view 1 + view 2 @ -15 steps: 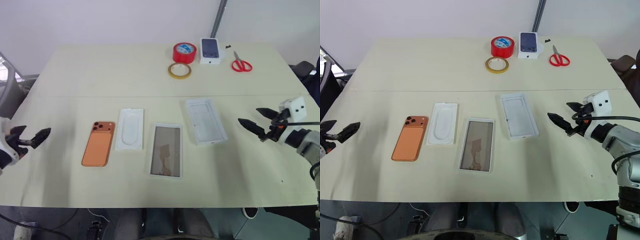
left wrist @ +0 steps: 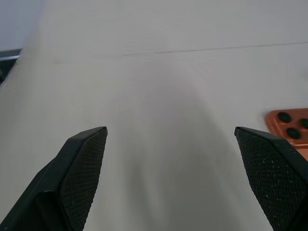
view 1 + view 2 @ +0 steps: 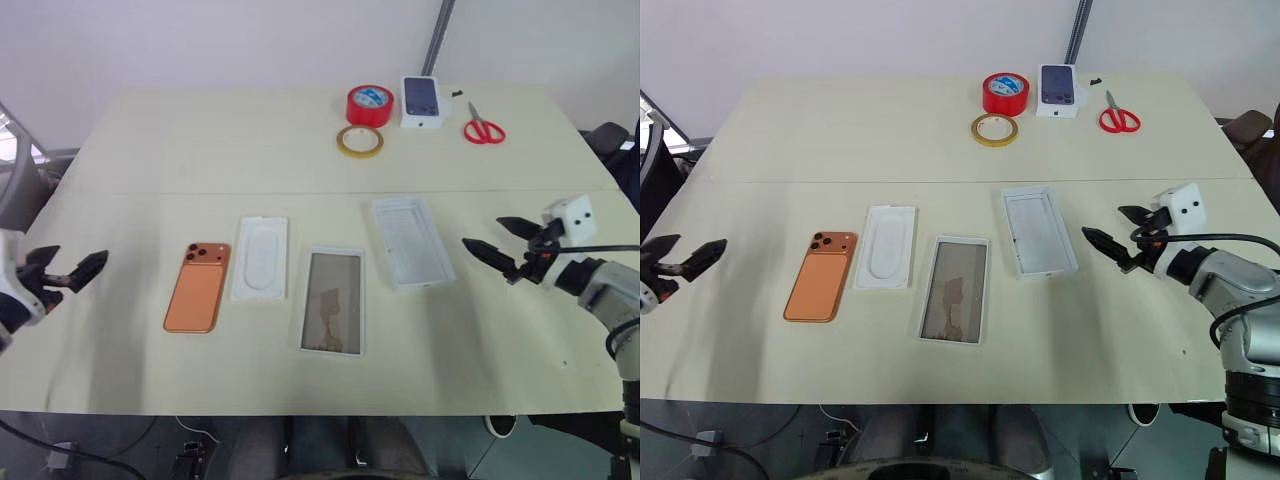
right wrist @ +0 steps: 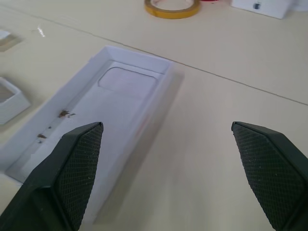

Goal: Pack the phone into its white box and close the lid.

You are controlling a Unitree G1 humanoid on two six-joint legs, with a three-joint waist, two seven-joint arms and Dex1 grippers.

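- The left gripper [image 3: 72,274] is spread wide and empty; the phone [image 3: 198,287] lies flat on the table, well ahead of its fingertips.
- The phone should be approached low and pinched across its long edges.
- The right gripper [image 3: 1118,237] is likewise agape, the lid [image 3: 1038,231] just ahead.
- The box [image 3: 333,300] lies between phone and lid.

my finger pads [image 4: 77,163]: black, finely cross-hatched, rubbery look
table [image 3: 200,140]: pale, smooth, matt
phone [image 3: 197,287]: orange back, smooth satin
white box [image 3: 333,300]: white matt rim, glossy brownish floor
lid [image 4: 110,110]: matt white card
tape roll [image 3: 369,104]: red, shiny
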